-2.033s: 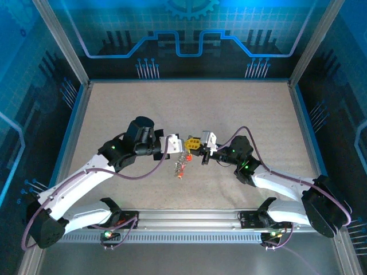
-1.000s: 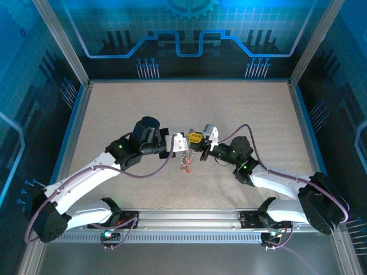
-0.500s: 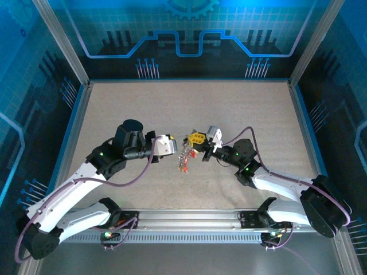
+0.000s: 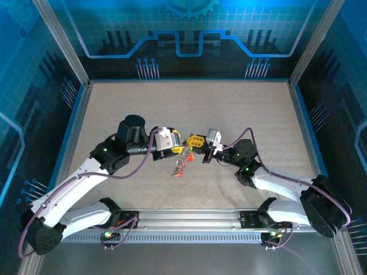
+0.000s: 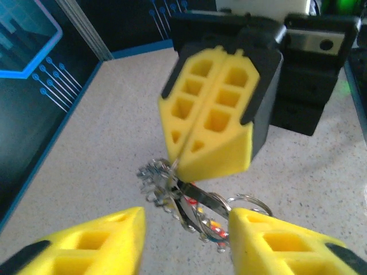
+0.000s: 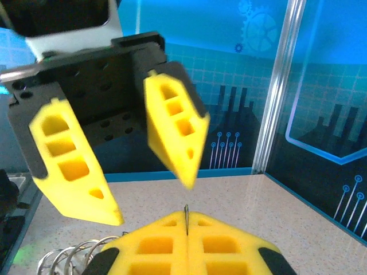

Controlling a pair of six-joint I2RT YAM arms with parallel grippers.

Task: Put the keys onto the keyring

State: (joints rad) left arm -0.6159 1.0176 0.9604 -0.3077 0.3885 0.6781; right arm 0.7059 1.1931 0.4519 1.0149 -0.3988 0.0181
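Observation:
The keyring (image 5: 248,201), a thin silvery ring, carries a bunch of small keys (image 5: 163,186) and red tags. It hangs well above the table (image 4: 241,109) from my right gripper (image 5: 176,162), whose yellow pads are shut on a thin metal edge of it (image 6: 186,213). In the top view the bunch of keys (image 4: 180,164) dangles below the right gripper (image 4: 194,141). My left gripper (image 5: 186,247) stands open right in front of it, fingers either side of the bunch and not touching. The left gripper's spread fingers (image 6: 73,167) face the right wrist camera. The ring's coils (image 6: 69,256) show at bottom left.
Both arms meet at the middle of the speckled table. A blue rim (image 4: 77,120) and metal posts (image 4: 60,43) bound the table. The black and white body of the right arm (image 5: 312,54) rises close behind the bunch.
My left gripper was shut at the bunch, then let go, drew back to the left and opened, and now sits close again. The right gripper stayed shut, holding the ring.

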